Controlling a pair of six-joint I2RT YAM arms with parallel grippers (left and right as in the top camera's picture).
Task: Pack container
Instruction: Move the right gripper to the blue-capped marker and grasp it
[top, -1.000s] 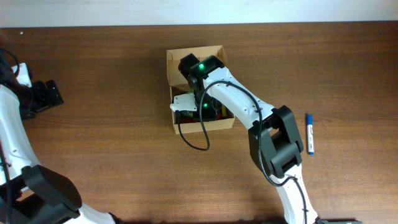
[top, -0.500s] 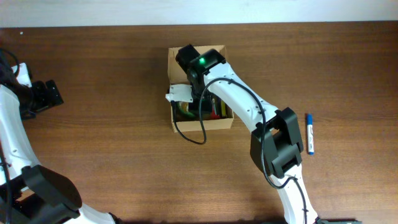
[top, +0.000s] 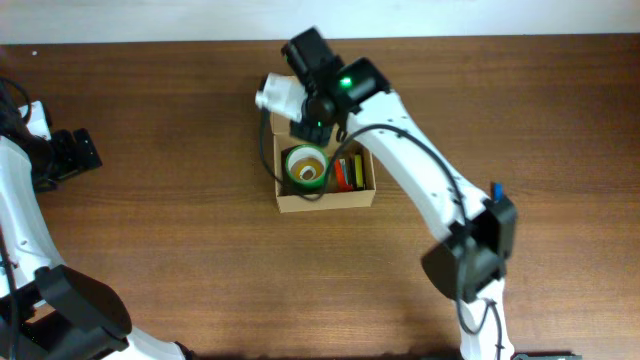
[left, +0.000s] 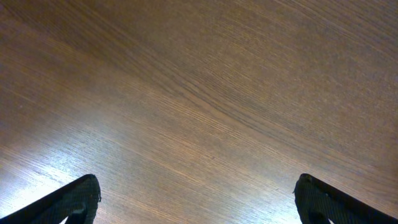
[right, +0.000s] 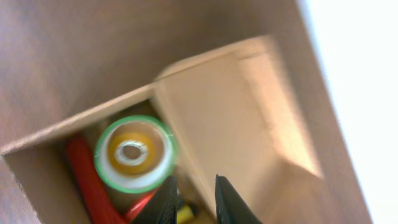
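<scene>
The container (top: 325, 204) is a tan cardboard box at the table's middle back. It holds a green-rimmed yellow tape roll (top: 306, 167) and red, orange and yellow markers (top: 348, 172). My right gripper (top: 316, 125) is over the box's back edge. In the right wrist view its fingers (right: 194, 202) are part open at the edge of the raised lid flap (right: 230, 124), with the tape roll (right: 132, 154) and a red marker (right: 87, 180) below. My left gripper (top: 85, 150) is far left, open and empty over bare wood (left: 198, 199).
A blue marker (top: 494, 188) lies on the table at the right, partly hidden by the right arm's elbow. The table's far edge and a white wall run just behind the box.
My right gripper has come up out of the box and moved back to the lid flap. The tape roll and markers inside now show. The left arm has not moved.
</scene>
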